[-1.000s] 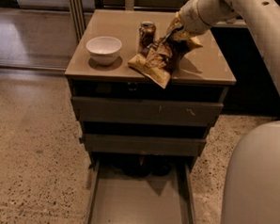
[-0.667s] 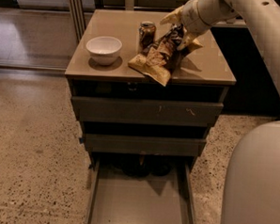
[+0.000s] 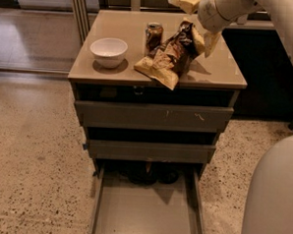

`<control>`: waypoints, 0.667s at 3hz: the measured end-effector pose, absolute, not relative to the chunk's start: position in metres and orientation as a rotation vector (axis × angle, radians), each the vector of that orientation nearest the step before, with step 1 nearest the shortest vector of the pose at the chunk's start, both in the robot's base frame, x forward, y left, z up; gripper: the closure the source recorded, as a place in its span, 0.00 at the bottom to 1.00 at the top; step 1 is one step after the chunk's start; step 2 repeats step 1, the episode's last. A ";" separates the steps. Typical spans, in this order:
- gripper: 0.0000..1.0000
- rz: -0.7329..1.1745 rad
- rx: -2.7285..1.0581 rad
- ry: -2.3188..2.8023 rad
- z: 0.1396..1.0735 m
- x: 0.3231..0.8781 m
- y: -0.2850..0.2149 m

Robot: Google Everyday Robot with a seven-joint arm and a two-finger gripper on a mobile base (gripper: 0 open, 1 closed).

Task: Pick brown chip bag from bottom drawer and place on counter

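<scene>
The brown chip bag [image 3: 170, 57] lies on the counter [image 3: 218, 73] right of centre, its tan lower end at the front edge and its upper end tilted up toward the gripper. My gripper [image 3: 192, 24] is above the counter's back right, open, with its cream fingers [image 3: 184, 0] spread on either side of the bag's raised upper end. The bottom drawer [image 3: 146, 213] is pulled out below, with a bare grey floor and dark shapes at its back.
A white bowl [image 3: 108, 51] stands on the counter's left. A gold drink can [image 3: 153, 34] stands just left of the bag. The two upper drawers [image 3: 151, 117] are shut. My pale body [image 3: 275, 194] fills the lower right. Speckled floor surrounds the cabinet.
The gripper has risen and drawn back to the right with its fingers spread. The bag stays on the counter, propped against the can.
</scene>
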State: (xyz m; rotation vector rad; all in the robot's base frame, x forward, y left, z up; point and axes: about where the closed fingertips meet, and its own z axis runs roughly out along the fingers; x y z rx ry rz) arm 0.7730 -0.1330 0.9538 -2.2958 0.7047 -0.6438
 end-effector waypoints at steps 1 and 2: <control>0.00 -0.644 -2.296 0.705 0.954 0.773 -0.133; 0.00 -0.644 -2.296 0.705 0.954 0.773 -0.133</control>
